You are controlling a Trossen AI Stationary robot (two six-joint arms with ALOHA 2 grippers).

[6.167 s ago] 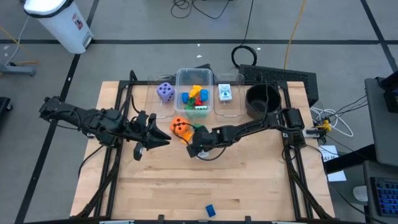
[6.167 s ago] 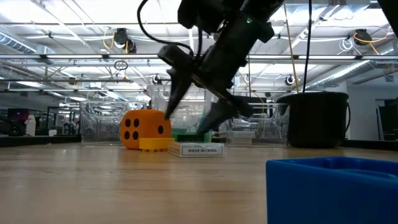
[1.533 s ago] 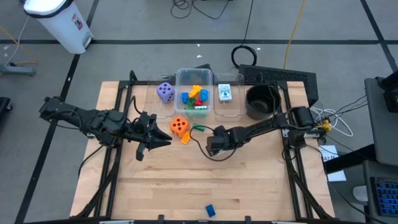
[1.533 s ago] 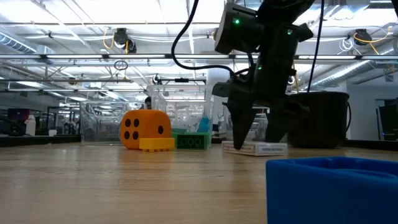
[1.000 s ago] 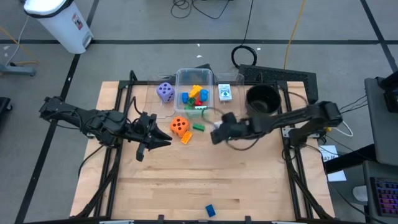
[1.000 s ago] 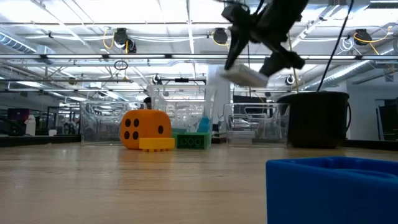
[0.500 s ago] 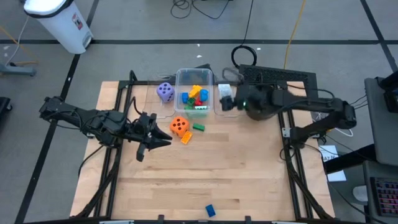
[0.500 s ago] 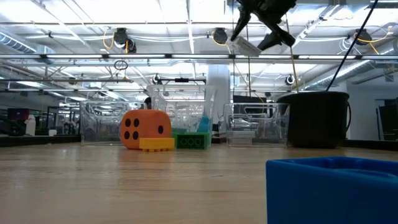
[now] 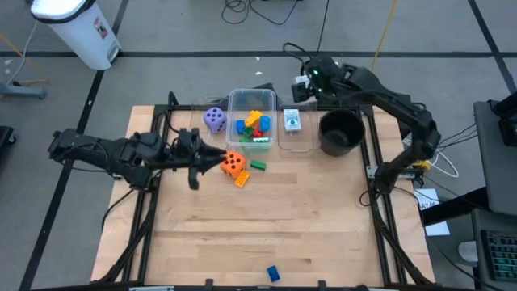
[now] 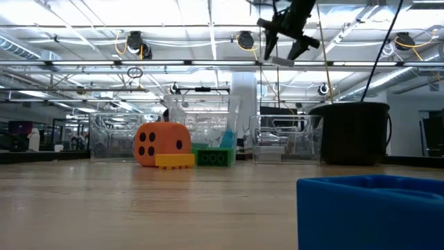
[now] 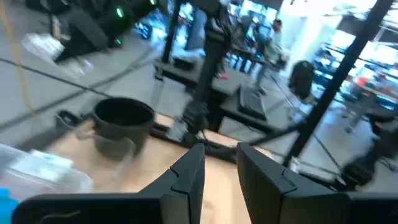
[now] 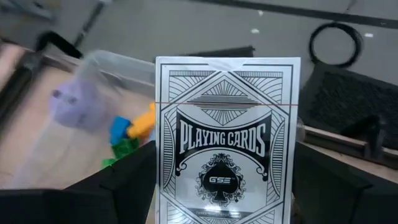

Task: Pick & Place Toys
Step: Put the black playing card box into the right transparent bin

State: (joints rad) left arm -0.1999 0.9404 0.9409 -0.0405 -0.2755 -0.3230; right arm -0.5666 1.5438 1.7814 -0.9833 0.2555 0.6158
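Card pack [image 12: 227, 140]: clamped in right gripper [image 9: 302, 83] fingers, high past tabletop [image 9: 258, 218] far edge.
Handling: light, stiff, slick wrap; grip flat sides.
Left gripper [image 9: 212, 160]: fingers nearly together, empty, high above tabletop.

One camera hangs over the table [image 9: 266, 226], looking straight down on all its edges, while another sits at tabletop height by the near edge, facing the far edge. Both take in the orange die [image 9: 233, 164] [image 10: 160, 145] and black pot [image 9: 339, 132] [image 10: 349, 132]. Each wrist camera looks out past its own fingers; the left one also sees that pot [image 11: 122, 118].
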